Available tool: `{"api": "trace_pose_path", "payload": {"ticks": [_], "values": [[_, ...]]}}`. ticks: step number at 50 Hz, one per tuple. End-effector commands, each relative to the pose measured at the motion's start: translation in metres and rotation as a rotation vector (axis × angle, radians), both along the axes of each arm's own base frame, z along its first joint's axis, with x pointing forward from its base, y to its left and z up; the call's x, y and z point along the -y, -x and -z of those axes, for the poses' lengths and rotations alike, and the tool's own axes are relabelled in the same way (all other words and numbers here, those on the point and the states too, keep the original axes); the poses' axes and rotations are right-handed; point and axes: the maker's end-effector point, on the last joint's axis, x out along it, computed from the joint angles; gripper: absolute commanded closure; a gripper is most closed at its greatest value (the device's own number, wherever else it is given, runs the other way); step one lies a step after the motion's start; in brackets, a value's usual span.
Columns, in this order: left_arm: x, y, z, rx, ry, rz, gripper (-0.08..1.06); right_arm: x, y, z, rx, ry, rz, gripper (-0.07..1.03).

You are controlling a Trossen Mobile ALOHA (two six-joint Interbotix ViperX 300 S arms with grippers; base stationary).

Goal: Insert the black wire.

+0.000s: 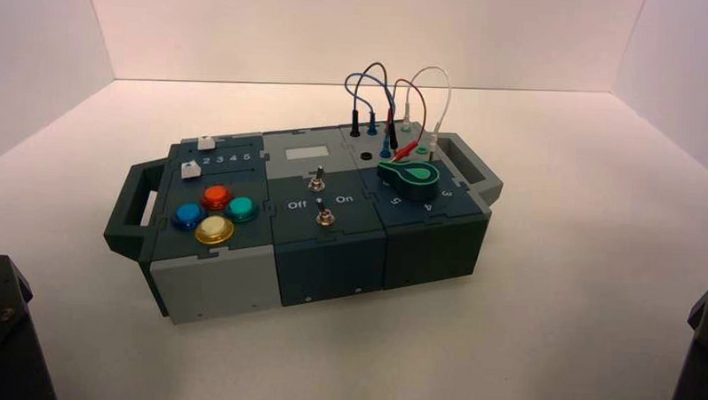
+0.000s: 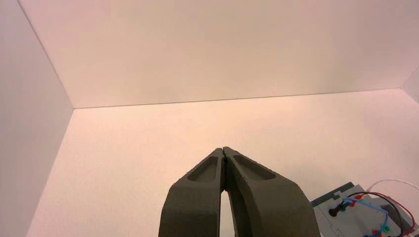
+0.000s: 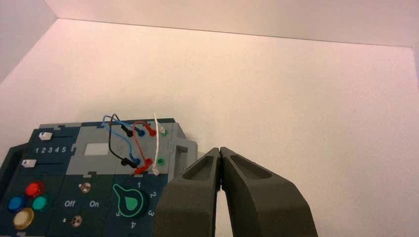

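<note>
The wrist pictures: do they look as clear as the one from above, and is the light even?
High view: soft, even light, with small bright glints on the yellow button. Left wrist view: warm pinkish tint on the back wall; the box is cut off at the edge. Right wrist view: lettering on the box readable, walls pinkish too.

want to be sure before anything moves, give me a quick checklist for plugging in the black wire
1. black wire, far plug in its socket: ok
2. near plug in a socket: not ok, loose among the other wires
3. near black socket unplugged: ok
4. left gripper, off the box's left side, clear of the wires: ok
5. right gripper, off its right side, holding the loose plug: not ok, shut and empty
</note>
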Motion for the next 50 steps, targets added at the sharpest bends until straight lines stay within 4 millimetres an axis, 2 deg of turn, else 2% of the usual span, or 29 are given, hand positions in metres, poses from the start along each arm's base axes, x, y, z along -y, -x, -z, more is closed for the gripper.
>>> {"api": "trace_pose_path", "payload": {"ticks": [1,20,25,35,46,50], "values": [[-0.001,-0.002,-0.007,0.019,-0.003,-0.003,1.01,-0.004,-0.002,-0.005,0.013,-0.007,-0.011,0.99],[-0.001,-0.002,-0.005,0.013,-0.005,-0.002,1.01,-0.012,0.0,0.0,-0.006,-0.004,-0.044,0.99],[-0.001,-0.002,-0.004,0.012,-0.005,-0.002,1.01,-0.024,0.004,0.001,-0.012,-0.003,-0.097,0.99],[0.003,-0.001,0.002,-0.018,-0.006,0.01,1.01,-0.062,0.021,0.008,-0.047,-0.01,-0.257,0.99],[0.021,0.005,0.013,-0.074,-0.019,0.08,1.01,-0.073,0.027,0.017,-0.094,0.005,-0.307,0.9],[0.034,0.009,0.018,-0.1,-0.025,0.129,1.01,-0.074,0.028,0.023,-0.126,0.015,-0.31,0.87]]}}
